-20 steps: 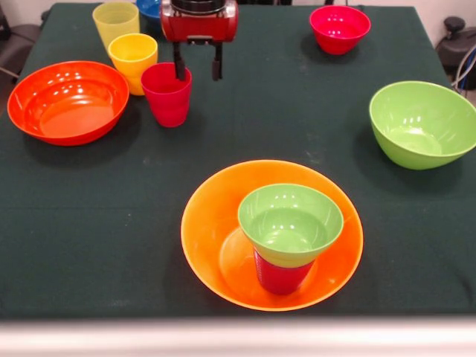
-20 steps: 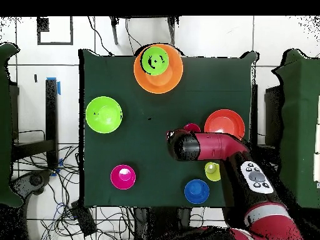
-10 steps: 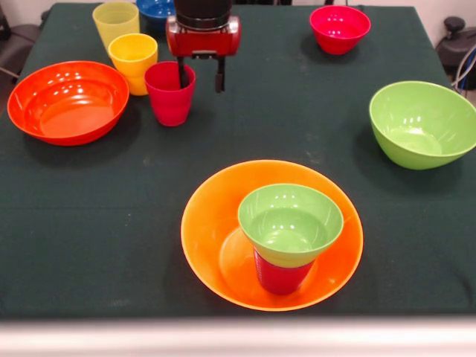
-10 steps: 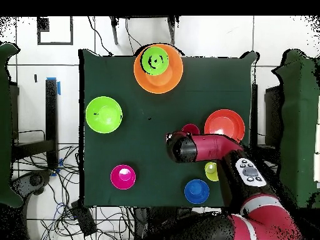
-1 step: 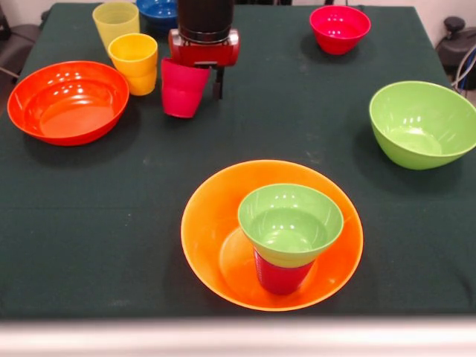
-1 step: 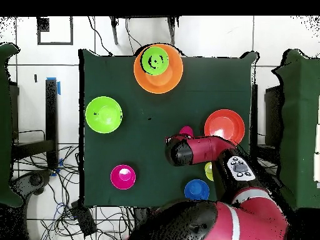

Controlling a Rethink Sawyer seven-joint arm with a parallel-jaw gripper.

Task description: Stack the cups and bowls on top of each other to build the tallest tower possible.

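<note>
— Red-pink cup (image 5: 183,88): where is it?
— Tilted, its rim pushed up under the gripper (image 5: 199,80), just beside the yellow-orange cup (image 5: 134,63). From the front it looks still on the green surface (image 5: 89,223), though I cannot be sure.
— And the jaws?
— Open, one finger hidden inside or behind the cup, the other finger (image 5: 218,82) showing outside on the right.
— Does the overhead view confirm that?
— No. There the arm (image 6: 206,149) covers the gripper; only a sliver of the cup (image 6: 186,130) peeks out beside it. It does show the blue bowl (image 6: 197,190) whole, while the front view cuts it at the top edge.
— The tower?
— Large yellow-orange bowl (image 5: 208,238) near the front edge, a small green bowl (image 5: 290,223) sitting on an upright reddish cup (image 5: 281,277) inside it. Overhead hides that cup under the green bowl.
— The rest?
— Orange-red bowl (image 5: 67,100) left, pale yellow cup (image 5: 114,22) behind the yellow-orange one, red-pink bowl (image 5: 339,28) far right, large green bowl (image 5: 422,123) right.
</note>
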